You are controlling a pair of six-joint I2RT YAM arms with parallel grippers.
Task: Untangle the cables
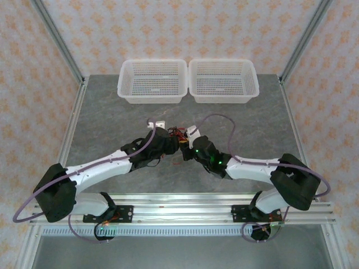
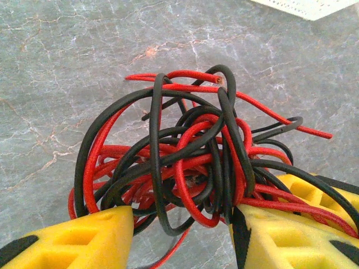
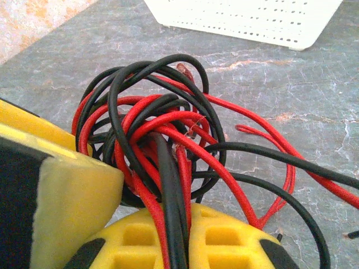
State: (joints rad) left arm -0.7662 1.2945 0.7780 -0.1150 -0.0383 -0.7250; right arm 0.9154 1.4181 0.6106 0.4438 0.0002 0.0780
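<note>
1. The grey marbled table (image 1: 112,112) carries everything.
2. Two white perforated baskets (image 1: 151,98) stand side by side at its far edge.
3. The cables (image 2: 190,162), red and black, form one tangle at the table's centre, between both grippers.
4. The left gripper (image 2: 182,216) is spread, with one finger on each side of the tangle.
5. The right gripper (image 3: 174,224) pinches red and black strands.

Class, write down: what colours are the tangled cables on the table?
The cables are red and black, shown best in the left wrist view.
</note>
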